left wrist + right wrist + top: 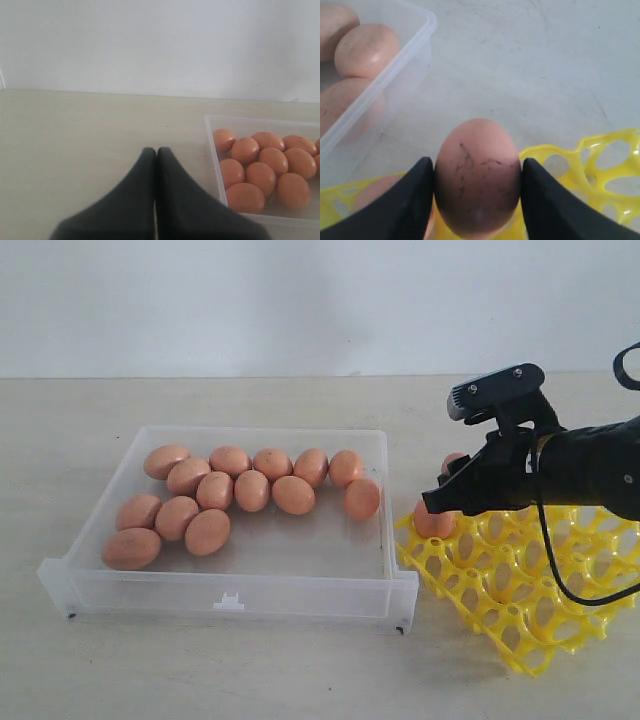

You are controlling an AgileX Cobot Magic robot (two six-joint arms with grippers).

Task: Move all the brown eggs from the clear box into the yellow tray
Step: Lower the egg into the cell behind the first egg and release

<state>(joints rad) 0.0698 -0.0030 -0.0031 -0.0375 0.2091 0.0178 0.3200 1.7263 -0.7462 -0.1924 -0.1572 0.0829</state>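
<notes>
The clear box (300,592) holds several brown eggs (252,490) spread along its far and left sides. To its right lies the yellow tray (530,590), with one egg (433,523) seated in its corner cup nearest the box. My right gripper (447,490) hovers over that corner, shut on another brown egg (477,175), whose speckled shell is pressed between both black fingers (412,200). The seated egg (377,192) shows beside it. My left gripper (155,151) is shut and empty over bare table, beside the clear box (212,150); it is out of the exterior view.
The box corner (410,55) with eggs lies close to the tray's edge (580,150). A pale wall rises behind the table. The rest of the tray's cups (560,570) stand open under my right arm and its cable.
</notes>
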